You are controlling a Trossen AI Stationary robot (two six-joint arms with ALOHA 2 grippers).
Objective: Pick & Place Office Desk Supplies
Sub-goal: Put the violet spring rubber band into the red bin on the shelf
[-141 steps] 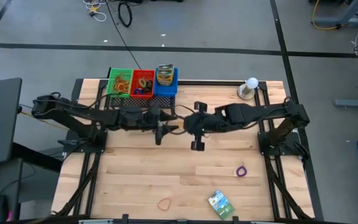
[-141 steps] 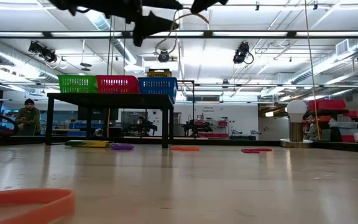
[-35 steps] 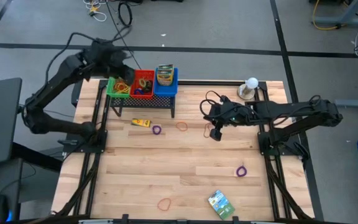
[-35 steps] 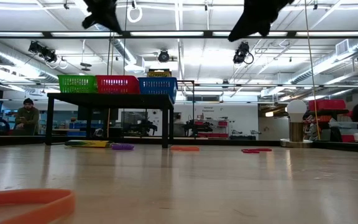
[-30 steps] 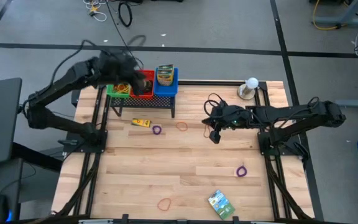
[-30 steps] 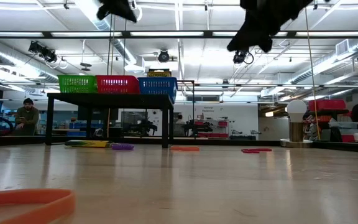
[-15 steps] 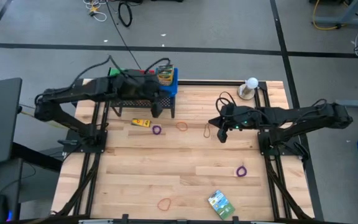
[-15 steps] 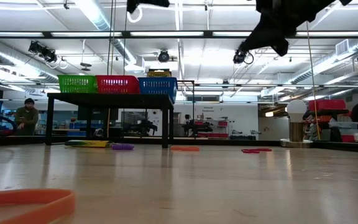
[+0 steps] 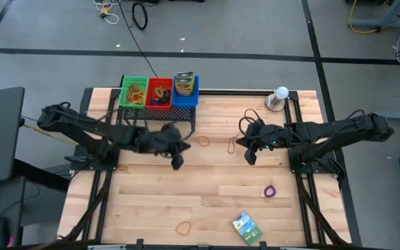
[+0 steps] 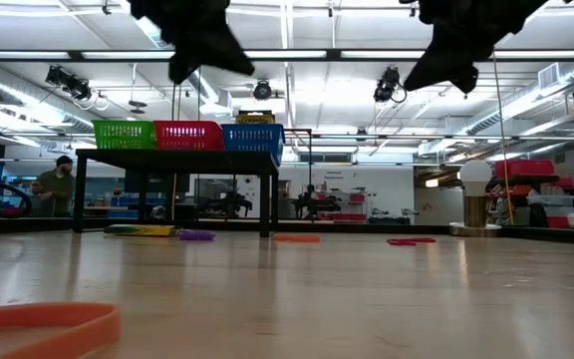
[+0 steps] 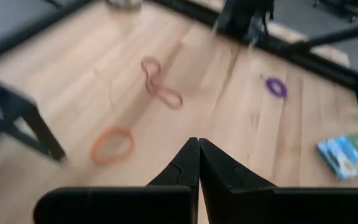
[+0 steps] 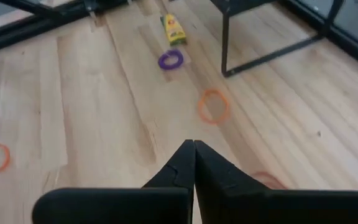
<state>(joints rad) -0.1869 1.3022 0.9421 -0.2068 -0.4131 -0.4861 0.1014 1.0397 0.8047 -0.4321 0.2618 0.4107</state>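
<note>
Still loose on the table: an orange rubber band and a thin tan band at centre of the high view, a purple band lower right, a red-orange band at the bottom edge, and a green printed packet beside it to the right. The right wrist view also shows a yellow crayon box and a second purple band near the rack's legs; from above the left arm covers that spot.

Upper left of centre, the green bin, red bin and blue bin sit on the black rack, already holding sorted pieces.

Left gripper hangs over bare wood just below the rack, fingers pressed together, nothing between them. Right gripper hovers right of centre, near the tan band, fingers likewise together and empty. In the low view both are well above the table.

Judgement: between picks — a new item is being chosen. Next move calls for one gripper to spread its fingers, descend onto the nearest piece, most likely the orange or tan band, and pinch flat, thin rubber off the boards. That needs the fingertips almost touching the wood.
</note>
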